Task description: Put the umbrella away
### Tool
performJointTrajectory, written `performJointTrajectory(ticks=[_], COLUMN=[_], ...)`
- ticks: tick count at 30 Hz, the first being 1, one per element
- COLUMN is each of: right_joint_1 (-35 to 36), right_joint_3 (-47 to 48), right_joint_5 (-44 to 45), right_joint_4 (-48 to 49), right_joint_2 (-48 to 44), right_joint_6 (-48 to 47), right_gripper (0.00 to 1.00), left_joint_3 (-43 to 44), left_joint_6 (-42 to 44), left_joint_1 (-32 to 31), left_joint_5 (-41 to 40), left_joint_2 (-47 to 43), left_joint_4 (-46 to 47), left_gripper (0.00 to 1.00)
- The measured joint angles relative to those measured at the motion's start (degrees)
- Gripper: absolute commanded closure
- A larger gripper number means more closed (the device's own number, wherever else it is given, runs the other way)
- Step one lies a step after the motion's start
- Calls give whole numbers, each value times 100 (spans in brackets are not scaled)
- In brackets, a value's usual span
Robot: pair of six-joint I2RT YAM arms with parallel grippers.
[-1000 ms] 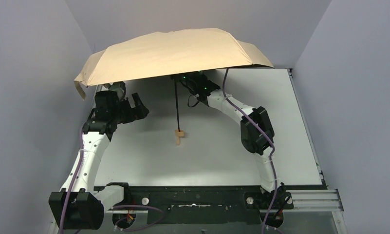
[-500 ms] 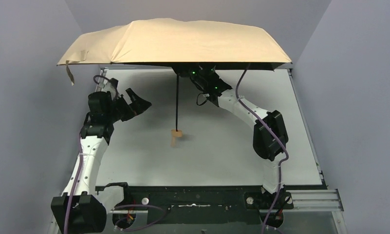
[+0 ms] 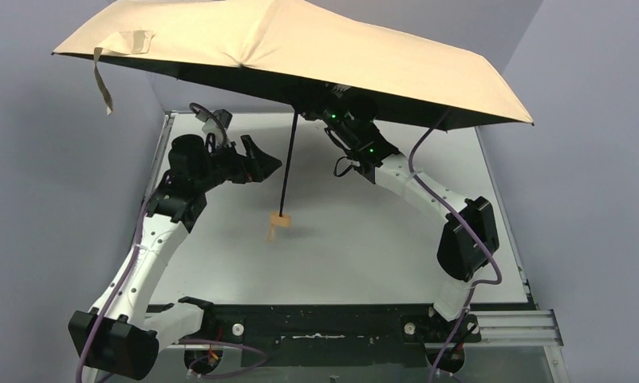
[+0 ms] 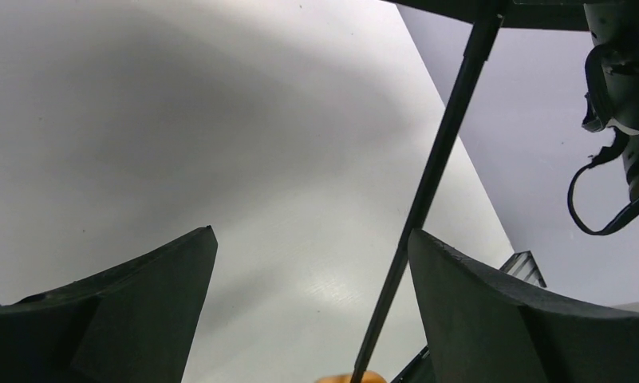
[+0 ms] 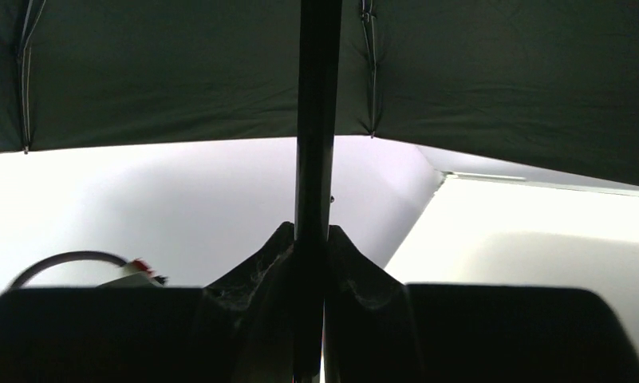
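Note:
The umbrella (image 3: 300, 48) is open, its beige-tan canopy tilted and held high over the table. Its thin black shaft (image 3: 287, 163) slants down to the small tan handle (image 3: 281, 223) near the table top. A tan strap (image 3: 100, 76) hangs from the canopy's left edge. My right gripper (image 3: 325, 102) is shut on the shaft just under the canopy; in the right wrist view the shaft (image 5: 316, 120) runs up from between the closed jaws (image 5: 309, 239). My left gripper (image 3: 262, 163) is open, just left of the shaft; in the left wrist view the shaft (image 4: 427, 183) passes just beyond its fingertips, close to the right one.
The white table (image 3: 364, 239) is walled by grey panels on the left, back and right. The canopy overhangs most of the table's far half. The black base rail (image 3: 316, 323) runs along the near edge.
The right arm has lifted and tilted the umbrella, left edge up and canopy nearer the camera. My left gripper has moved right, so the shaft now lies just beyond its open fingertips.

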Motion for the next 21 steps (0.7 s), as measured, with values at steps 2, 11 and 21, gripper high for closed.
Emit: performJointTrajectory(ticks=[2,11,21], right_joint_1=[-9,-44,-44], right_joint_3=[-87,-219,-219], right_joint_5=[-155,-876,-1368], right_joint_4=[258,1067,1886], right_joint_2=[-17,-17,-17], right_joint_6=[181,879,1547], right_gripper=[100,100,100], left_joint_3=[9,422,1187], left_joint_6=[-85,-673,-997], left_joint_1=[-15,-61,-452], left_joint_5=[83,726,1123], left_joint_2=[122,433,1097], left_joint_4=[173,1447,2315], left_gripper=[12,20,54])
